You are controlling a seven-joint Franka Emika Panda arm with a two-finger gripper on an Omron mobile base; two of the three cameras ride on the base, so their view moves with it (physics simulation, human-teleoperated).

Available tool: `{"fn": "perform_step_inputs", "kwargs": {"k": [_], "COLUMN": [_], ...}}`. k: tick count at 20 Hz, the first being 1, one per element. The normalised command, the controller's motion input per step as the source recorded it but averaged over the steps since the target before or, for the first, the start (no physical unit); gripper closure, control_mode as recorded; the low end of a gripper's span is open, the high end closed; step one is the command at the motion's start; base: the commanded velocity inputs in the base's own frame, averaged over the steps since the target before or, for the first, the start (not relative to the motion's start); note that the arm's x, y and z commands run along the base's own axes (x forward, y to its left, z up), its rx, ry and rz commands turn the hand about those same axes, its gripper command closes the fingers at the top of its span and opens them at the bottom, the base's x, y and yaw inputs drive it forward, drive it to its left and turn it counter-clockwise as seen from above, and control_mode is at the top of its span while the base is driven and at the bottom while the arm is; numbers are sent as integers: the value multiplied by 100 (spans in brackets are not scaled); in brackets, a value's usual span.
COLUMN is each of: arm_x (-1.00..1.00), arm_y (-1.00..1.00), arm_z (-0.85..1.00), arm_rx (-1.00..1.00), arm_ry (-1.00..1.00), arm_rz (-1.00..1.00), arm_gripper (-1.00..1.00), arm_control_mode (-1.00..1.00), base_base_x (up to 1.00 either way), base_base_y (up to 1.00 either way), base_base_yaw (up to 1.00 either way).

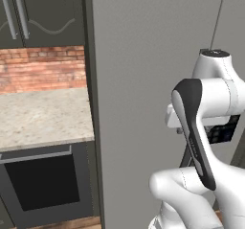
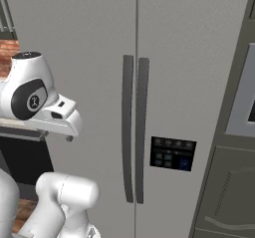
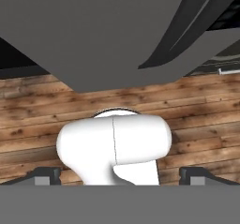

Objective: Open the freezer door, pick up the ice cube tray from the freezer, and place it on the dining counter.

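The freezer (image 2: 189,58) stands shut, two tall matte grey panels side by side. The freezer door (image 2: 84,82) is the left panel, and its long dark curved handle (image 2: 128,127) runs next to the seam. It also fills the middle of the left base view as the grey panel (image 1: 143,55). My gripper (image 2: 68,138) hangs left of that handle, short of the door, pointing down at the floor. In the hand view the gripper (image 3: 119,177) is open, its fingertips (image 3: 47,176) far apart with nothing between them. The ice cube tray is hidden behind the shut door. The dining counter is out of view.
The right-hand panel carries a dark control panel (image 2: 172,153) and its own handle (image 2: 143,127). Left of the freezer are a speckled worktop (image 1: 43,113), an oven (image 1: 43,180) and a brick wall (image 1: 43,67). A dark cabinet (image 2: 234,182) stands at the right. Wooden floor (image 3: 37,110) lies below.
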Motion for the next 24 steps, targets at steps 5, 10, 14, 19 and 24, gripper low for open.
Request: {"fn": "perform_step_inputs", "kwargs": {"k": [5,10,14,19,24], "arm_x": [0,0,0,0,0], "arm_y": [0,0,0,0,0], "arm_z": [0,0,0,0,0], "arm_rx": [0,0,0,0,0], "arm_ry": [0,0,0,0,0], "arm_rz": [0,0,0,0,0], "arm_gripper": [-100,-100,-100,-100,-100], "arm_control_mode": [-100,100,100,100,100], "base_base_x": [0,0,8,10,1], "base_base_y": [0,2,24,36,26], "base_base_yaw": [0,0,0,-1,0]}}
